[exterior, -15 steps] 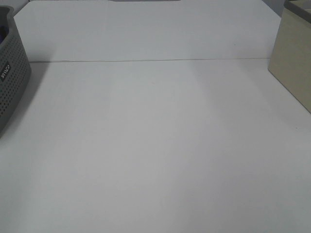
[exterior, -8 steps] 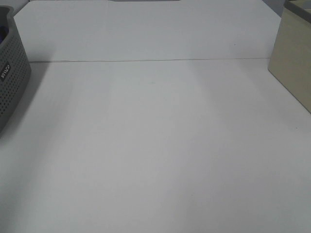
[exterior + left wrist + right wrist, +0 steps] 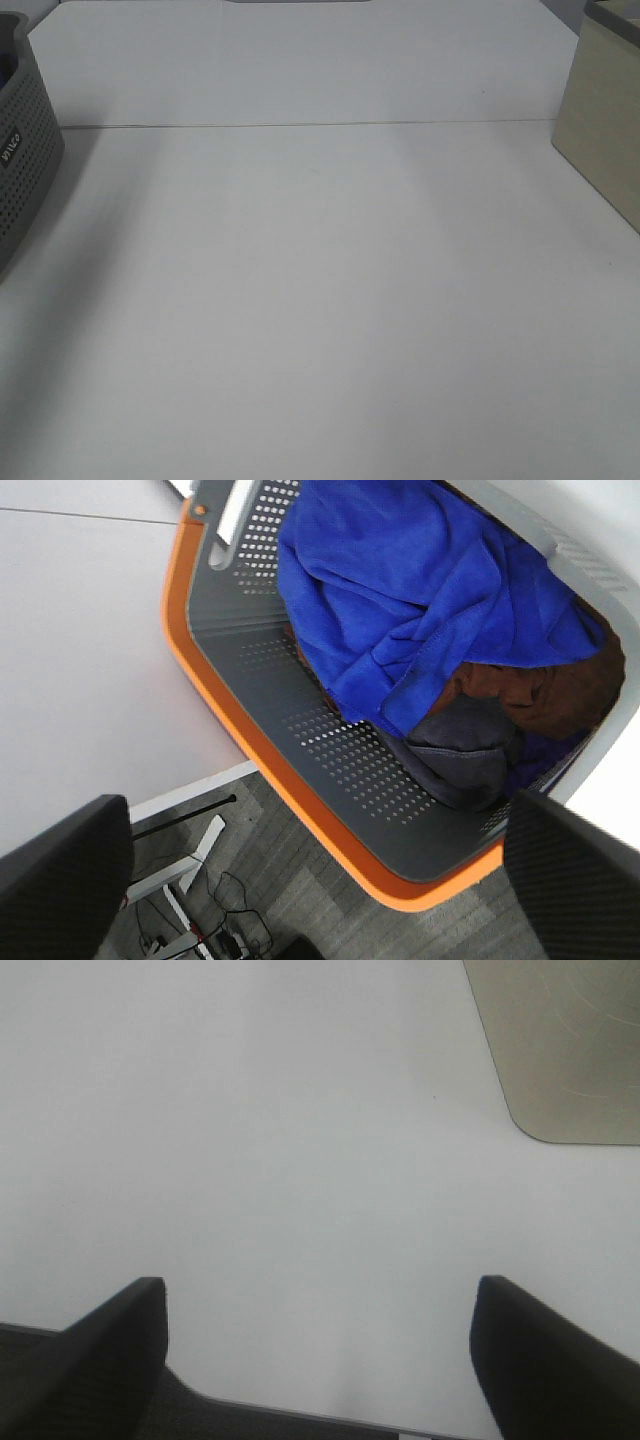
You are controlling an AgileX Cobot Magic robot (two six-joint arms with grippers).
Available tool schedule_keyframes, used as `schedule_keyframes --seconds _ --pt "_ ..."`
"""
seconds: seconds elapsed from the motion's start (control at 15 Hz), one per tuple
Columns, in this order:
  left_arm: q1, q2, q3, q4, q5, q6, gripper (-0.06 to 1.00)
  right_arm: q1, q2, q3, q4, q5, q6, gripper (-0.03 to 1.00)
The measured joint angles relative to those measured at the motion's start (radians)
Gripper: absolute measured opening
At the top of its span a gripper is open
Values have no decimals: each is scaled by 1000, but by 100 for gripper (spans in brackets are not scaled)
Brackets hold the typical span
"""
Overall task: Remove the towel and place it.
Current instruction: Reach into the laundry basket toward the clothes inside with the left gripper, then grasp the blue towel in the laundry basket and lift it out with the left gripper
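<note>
Black left gripper (image 3: 320,880) hangs over the basket (image 3: 330,750), jaws spread wide, nothing between them and nothing touched. Its two fingers (image 3: 65,875) sit either side of the basket's orange-rimmed near end, clear of the rim.

Right gripper (image 3: 320,1345) is also spread wide and empty. It hovers above bare white table (image 3: 320,300), well apart from the basket, with a corner of the beige box (image 3: 570,1040) close by. The box stands across the table from the basket. Neither arm shows in the exterior high view.

Towel (image 3: 400,590):
- deep royal blue, plush pile
- inside the basket, not flat, bunched in loose folds
- heaped on top of the other contents and filling most of the basket's interior
- one stitched hem runs across the front fold, and a flap droops down toward the basket floor
- corners are tucked under, so the full outline cannot be told

Under and just beside the towel, in the same basket:
- brown cloth (image 3: 540,695), touching the towel's lower fold
- dark grey cloth (image 3: 465,755), lying on the basket floor below the brown one

The basket is grey perforated plastic with a handle slot at one end, and stands at the table's left edge in the exterior high view.
</note>
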Motion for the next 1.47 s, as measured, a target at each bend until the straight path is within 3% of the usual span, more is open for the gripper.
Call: schedule_keyframes --seconds 0.27,0.6,1.0,1.2,1.33,1.47 --pt "104 207 -11 -7 -2 47 91 0 0 0 0 0 0 81" --pt "228 388 -16 -94 -13 143 90 0 0 0 0 0 0 81" --pt "235 593 -20 -34 -175 159 90 0 0 0 0 0 0 81" --pt "235 674 -44 -26 -181 159 90 0 0 0 0 0 0 81" --pt "235 681 -44 -31 -167 160 80 0 0 0 0 0 0 81" --pt "235 681 -47 -19 -163 159 47 0 0 0 0 0 0 81"
